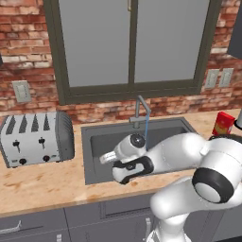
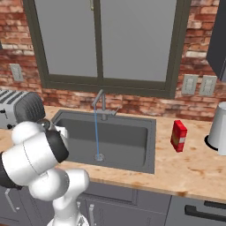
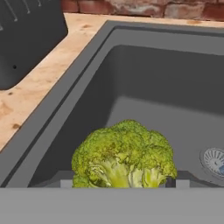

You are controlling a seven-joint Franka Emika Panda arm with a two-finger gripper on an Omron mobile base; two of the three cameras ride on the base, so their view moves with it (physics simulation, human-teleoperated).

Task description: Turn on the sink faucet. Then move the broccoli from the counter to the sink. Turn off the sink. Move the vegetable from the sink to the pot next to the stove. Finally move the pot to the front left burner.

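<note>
The gripper (image 3: pixel 119 183) clasps the broccoli (image 3: pixel 124 155) over the sink (image 3: pixel 65 109); the faucet (image 2: pixel 99 101) runs, toaster (image 1: pixel 35 137) alongside.

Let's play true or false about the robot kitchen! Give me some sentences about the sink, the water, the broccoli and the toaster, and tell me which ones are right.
1. Water is running from the sink faucet. True: a thin blue stream drops to the drain.
2. The broccoli is lying on the counter. False: in the hand view it sits between the fingertips of the gripper, over the sink.
3. The toaster stands to the left of the sink in the left base view. True.
4. The red box is inside the sink. False: it stands on the counter, right of the basin.
5. The sink is full of water. False: the basin's dark bottom and the drain show.
</note>
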